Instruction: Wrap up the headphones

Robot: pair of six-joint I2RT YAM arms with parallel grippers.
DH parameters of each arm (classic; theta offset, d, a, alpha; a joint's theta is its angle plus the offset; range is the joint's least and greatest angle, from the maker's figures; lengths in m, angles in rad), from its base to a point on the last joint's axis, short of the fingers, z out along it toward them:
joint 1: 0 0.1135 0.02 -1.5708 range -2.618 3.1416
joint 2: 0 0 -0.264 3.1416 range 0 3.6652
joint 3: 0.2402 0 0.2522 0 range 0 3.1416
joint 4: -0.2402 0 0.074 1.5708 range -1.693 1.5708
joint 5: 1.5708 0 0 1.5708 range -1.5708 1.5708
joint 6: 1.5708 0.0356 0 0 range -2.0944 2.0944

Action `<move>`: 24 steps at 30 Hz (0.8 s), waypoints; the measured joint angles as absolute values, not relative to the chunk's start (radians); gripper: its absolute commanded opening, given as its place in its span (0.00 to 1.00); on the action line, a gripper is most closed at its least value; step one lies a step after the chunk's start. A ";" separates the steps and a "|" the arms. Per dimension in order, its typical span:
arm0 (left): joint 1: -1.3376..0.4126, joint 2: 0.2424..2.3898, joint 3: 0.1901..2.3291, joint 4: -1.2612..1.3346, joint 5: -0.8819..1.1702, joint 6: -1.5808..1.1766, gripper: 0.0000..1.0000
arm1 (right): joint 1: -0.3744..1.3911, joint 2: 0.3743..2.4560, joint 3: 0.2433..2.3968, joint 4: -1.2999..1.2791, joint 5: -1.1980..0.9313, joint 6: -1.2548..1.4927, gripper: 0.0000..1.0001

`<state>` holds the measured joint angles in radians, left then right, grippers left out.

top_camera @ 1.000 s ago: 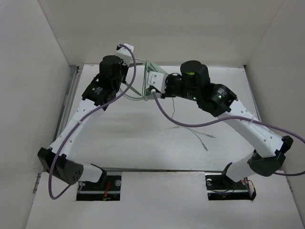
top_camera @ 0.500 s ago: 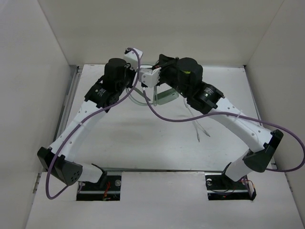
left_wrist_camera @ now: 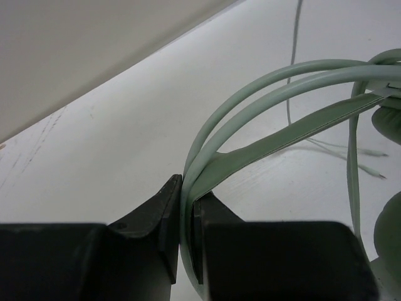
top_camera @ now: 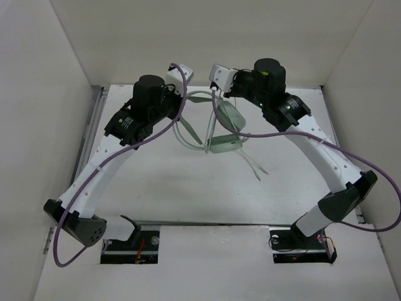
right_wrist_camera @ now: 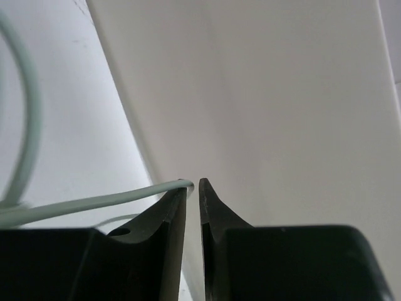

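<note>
The pale mint-green headphones (top_camera: 227,116) hang between my two grippers above the back of the table, with the second earcup (top_camera: 224,145) lower down. My left gripper (top_camera: 183,95) is shut on the thin double headband (left_wrist_camera: 263,94), which is pinched flat between the jaws of that gripper (left_wrist_camera: 186,191). My right gripper (top_camera: 217,89) is held high near the back wall and is slightly open around the thin pale cable (right_wrist_camera: 94,202), which enters the tips of that gripper (right_wrist_camera: 193,184). A loose stretch of the cable (top_camera: 255,168) trails down towards the table.
Thick purple robot-arm cables (top_camera: 276,135) loop over both arms and cross near the headphones. White walls close in the table at the back (top_camera: 207,37) and on both sides. The table (top_camera: 188,188) is pale white.
My right gripper has swung up and to the right towards the back wall, pulling the cable. The headphones have come out from under the arm, and the loose cable end still lies on the table.
</note>
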<state>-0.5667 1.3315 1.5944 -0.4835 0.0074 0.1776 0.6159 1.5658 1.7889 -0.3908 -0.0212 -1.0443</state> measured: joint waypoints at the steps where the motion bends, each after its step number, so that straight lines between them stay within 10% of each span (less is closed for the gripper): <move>1: -0.569 1.332 1.605 -0.496 0.027 0.177 0.00 | 0.593 1.566 1.805 -0.407 -0.065 -0.997 0.22; 12: -0.565 1.333 1.731 -0.556 0.156 0.105 0.00 | 0.427 1.567 1.853 -0.453 -0.505 -0.516 0.22; 24: -0.563 1.427 2.081 -0.598 0.286 -0.007 0.00 | 0.485 1.522 1.418 -0.080 -0.892 0.218 0.24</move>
